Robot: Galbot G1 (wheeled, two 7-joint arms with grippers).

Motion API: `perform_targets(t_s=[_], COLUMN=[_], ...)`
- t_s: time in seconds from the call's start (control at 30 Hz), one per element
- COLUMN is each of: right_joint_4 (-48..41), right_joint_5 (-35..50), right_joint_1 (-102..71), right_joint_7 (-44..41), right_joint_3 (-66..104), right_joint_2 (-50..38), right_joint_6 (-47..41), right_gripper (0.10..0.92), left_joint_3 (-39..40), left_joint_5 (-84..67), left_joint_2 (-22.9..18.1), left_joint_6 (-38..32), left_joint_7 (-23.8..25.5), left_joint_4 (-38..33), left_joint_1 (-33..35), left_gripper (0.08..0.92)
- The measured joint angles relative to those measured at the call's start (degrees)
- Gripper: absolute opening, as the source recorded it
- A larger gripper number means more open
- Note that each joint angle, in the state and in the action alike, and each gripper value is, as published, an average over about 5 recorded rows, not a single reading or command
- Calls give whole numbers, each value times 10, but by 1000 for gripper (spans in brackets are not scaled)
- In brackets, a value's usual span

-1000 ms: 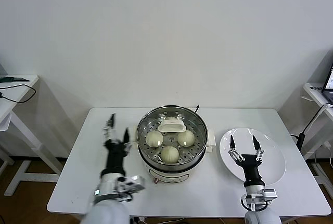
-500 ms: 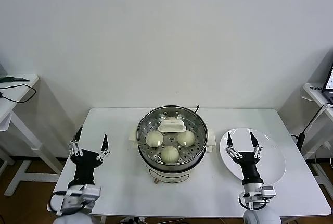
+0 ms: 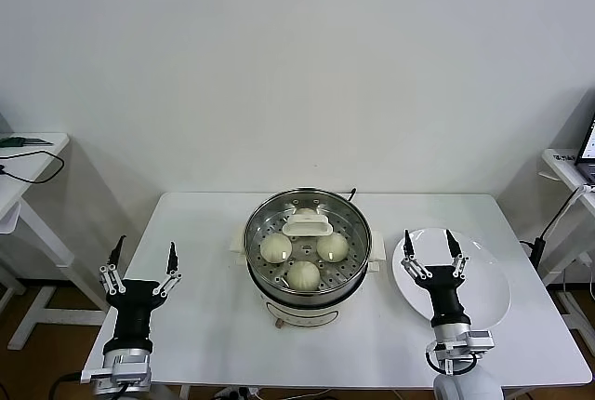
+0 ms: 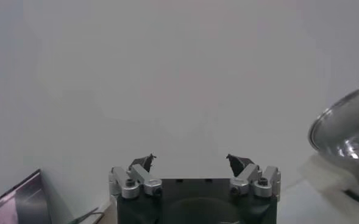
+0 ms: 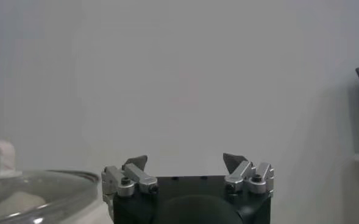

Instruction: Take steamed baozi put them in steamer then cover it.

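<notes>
Cream-white pleated steamed baozi (image 3: 302,274) sitting on the perforated tray inside the round shiny stainless steel steamer (image 3: 308,281) at the middle of the white table (image 3: 214,298). Clear glass cover (image 3: 307,225) with white handle resting on top. Left gripper (image 3: 141,264) spread wide, empty, over the table's left edge. Right gripper (image 3: 429,251) splayed, empty, above the flat white plate (image 3: 483,284).

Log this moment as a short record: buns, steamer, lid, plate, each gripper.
steamed baozi: four inside the steamer
steamer: mid-table, covered
cover: glass lid seated on the pot, white handle up
plate: white, bare, right of the steamer
left gripper: open, empty, by the table's left edge
right gripper: open, empty, over the plate
</notes>
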Motion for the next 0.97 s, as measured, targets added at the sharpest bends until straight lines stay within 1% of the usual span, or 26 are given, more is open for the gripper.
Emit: perform_targets(t_s=[0.4,0.97], right_joint_4=[16,34], right_joint_5=[-4,-11], right_joint_1=[-8,-20], right_joint_7=[2,9], right_joint_3=[0,0], right_joint_2=[0,0], right_joint_6=[-12,-23], right_gripper=[823,823], left_joint_3=[-13,-17], left_joint_5=[-26,-37], left_joint_2=[-12,-15], left_joint_6=[-37,-53], left_joint_7=[-2,-2], left_joint_4=[14,20], left_joint_1=[9,20], left_gripper=[823,823])
